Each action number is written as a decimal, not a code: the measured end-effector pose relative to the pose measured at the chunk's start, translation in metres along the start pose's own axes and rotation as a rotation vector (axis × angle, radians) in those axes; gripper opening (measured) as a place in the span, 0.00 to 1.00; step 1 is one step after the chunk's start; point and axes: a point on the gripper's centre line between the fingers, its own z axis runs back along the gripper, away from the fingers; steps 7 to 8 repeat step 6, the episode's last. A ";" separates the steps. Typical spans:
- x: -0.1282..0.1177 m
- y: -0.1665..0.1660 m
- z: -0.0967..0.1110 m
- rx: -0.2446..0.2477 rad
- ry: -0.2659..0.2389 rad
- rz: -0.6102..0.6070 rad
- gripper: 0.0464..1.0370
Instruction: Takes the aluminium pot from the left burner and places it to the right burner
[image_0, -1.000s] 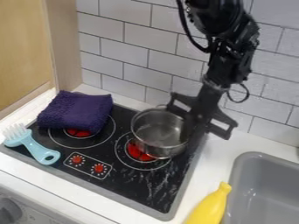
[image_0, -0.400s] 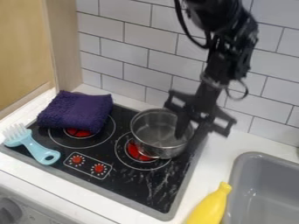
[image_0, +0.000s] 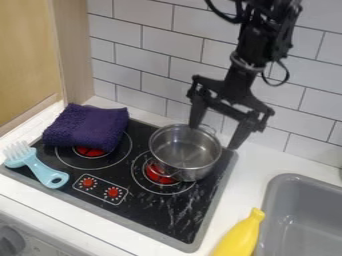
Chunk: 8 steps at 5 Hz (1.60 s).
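The gripper hangs over the pot's back right rim, its two fingers spread wide open with nothing held between them. Below it the aluminium pot stands upright on the right side of the black stove, covering the back part of the right burner, whose red centre shows at the pot's front left. On the left burner lies a folded purple cloth that covers its back part.
The purple cloth sits at the stove's back left, with a light blue brush in front of it. A yellow banana lies at the front right beside the grey sink. Behind the counter rises a tiled wall.
The gripper has risen from the pot's right side and its fingers have opened, letting go of the pot. The pot has stayed in nearly the same place.
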 end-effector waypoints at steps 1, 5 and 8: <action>-0.003 0.014 0.012 -0.006 -0.002 0.032 0.97; -0.089 0.125 -0.017 -0.168 0.085 -0.214 0.96; -0.106 0.142 -0.032 -0.196 0.097 -0.222 0.96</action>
